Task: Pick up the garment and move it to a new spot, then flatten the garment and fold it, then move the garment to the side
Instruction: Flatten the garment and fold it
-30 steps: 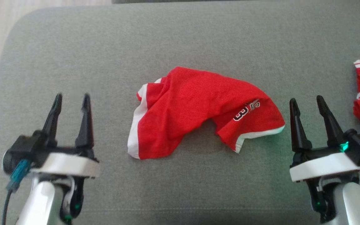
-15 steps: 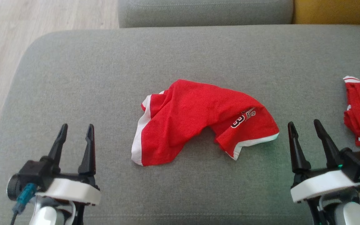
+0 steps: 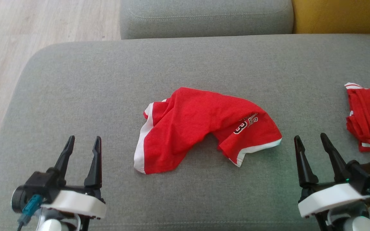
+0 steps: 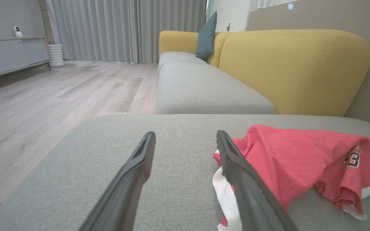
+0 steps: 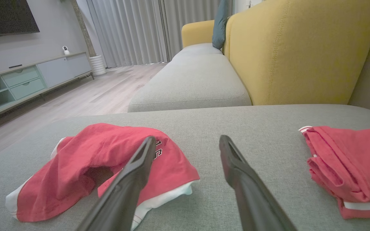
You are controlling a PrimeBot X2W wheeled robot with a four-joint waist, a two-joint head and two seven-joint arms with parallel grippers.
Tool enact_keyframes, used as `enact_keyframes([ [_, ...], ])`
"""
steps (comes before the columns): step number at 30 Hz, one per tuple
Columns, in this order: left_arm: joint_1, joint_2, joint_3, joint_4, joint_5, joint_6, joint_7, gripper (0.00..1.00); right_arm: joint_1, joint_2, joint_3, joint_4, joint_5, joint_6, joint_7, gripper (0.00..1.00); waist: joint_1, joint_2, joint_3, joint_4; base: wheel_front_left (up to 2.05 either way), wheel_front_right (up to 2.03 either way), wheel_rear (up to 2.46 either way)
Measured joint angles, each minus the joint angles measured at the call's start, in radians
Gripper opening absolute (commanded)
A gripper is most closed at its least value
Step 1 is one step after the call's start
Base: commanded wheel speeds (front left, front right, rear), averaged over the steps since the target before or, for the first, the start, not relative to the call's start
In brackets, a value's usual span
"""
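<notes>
Two grippers low over grey seat [image 3: 75, 80]: left gripper [image 3: 85, 138], right gripper [image 3: 310, 136], both spread wide, holding nothing. Garment [image 3: 201, 125], red with white trim, lies crumpled mid-seat between them, touching neither; printed hem near right gripper. Second red garment [image 3: 369, 118] bunched at seat's right edge, well apart from first.

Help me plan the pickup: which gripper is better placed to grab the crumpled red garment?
Probably the right gripper: open, its tips sit just beside the garment's white-hemmed corner, while the open left gripper stands farther from its edge.
</notes>
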Motion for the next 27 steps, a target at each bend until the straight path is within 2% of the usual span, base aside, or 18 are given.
enact_keyframes([
  [27, -0.006, -0.001, 0.005, -0.007, 0.016, -0.01, 0.0, 1.0, -0.007, 0.0, 0.009, 0.008, 0.012, 0.0, 0.003, 1.0, 0.0, 0.0, 0.04, 0.005, 0.0, 0.0, 0.0],
])
